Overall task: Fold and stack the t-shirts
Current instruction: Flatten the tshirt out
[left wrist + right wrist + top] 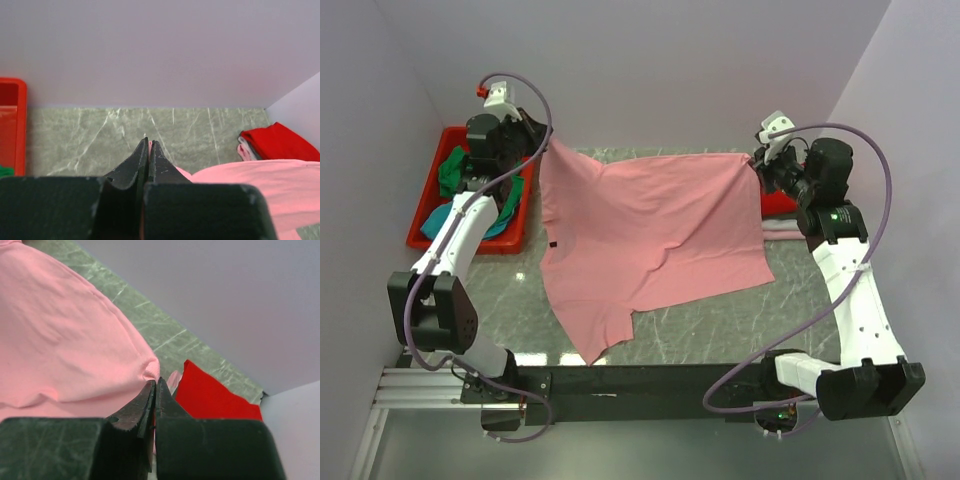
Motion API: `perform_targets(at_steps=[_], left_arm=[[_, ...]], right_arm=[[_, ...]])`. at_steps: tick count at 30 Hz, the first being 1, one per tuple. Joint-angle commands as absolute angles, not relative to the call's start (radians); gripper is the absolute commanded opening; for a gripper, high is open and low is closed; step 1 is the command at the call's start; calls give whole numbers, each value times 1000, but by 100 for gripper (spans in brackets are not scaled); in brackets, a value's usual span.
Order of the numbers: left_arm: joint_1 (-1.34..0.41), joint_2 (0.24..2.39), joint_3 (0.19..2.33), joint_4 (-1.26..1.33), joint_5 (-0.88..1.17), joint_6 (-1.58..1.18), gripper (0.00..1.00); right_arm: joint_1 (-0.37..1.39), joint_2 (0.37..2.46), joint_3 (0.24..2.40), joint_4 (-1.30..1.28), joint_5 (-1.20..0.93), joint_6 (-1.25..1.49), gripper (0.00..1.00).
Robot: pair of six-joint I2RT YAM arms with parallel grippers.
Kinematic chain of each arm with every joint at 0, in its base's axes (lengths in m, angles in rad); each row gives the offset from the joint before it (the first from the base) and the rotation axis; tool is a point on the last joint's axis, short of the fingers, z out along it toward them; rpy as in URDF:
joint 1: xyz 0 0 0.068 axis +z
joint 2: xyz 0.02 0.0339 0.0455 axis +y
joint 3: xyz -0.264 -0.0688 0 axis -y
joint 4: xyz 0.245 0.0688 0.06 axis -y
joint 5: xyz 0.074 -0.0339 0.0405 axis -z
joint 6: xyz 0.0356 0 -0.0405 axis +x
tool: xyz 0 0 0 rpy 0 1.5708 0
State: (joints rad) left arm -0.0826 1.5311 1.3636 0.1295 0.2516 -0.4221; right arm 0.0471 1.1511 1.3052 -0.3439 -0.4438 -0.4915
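A: Where's the pink t-shirt?

B: Mid-frame. Its far edge is lifted and the rest drapes on the tabletop. At upper left the left claw is pinched tight on one corner. At upper right the right claw grips the other the same way.

A: How will it handle?

B: Light and limp, I'd judge, sagging between grips. Hold it by the corners or hems and keep it taut.

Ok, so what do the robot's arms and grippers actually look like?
The left arm and right arm have white links and black joints; a lavender cable loops along each. The left gripper and right gripper have tapered black fingers with scuffed edges.
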Motion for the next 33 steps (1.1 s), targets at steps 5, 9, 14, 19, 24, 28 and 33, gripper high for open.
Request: perform_targets(at_steps=[5, 9, 14, 19, 24, 28, 33], left_arm=[[-81, 1428, 1405, 98, 275, -380, 1], [-81, 1213, 1433, 116, 227, -390, 1], [-81, 982, 1462, 175, 164, -419, 1], [-81, 795, 1522, 205, 95, -428, 1], [-80, 718, 1594, 218, 87, -439, 1], [-80, 732, 1652, 196, 110, -434, 1], [-80, 764, 1559, 193, 126, -440, 1]], right_arm=[[48, 1124, 1403, -419, -426, -485, 0], [48, 1078, 1547, -505, -442, -495, 0], [48, 1011, 1790, -624, -443, -495, 0], [48, 962, 2026, -687, -417, -483, 0], [48, 945, 2175, -681, -350, -445, 0], [48, 954, 2220, -660, -301, -439, 0], [48, 925, 2050, -601, -287, -433, 0]])
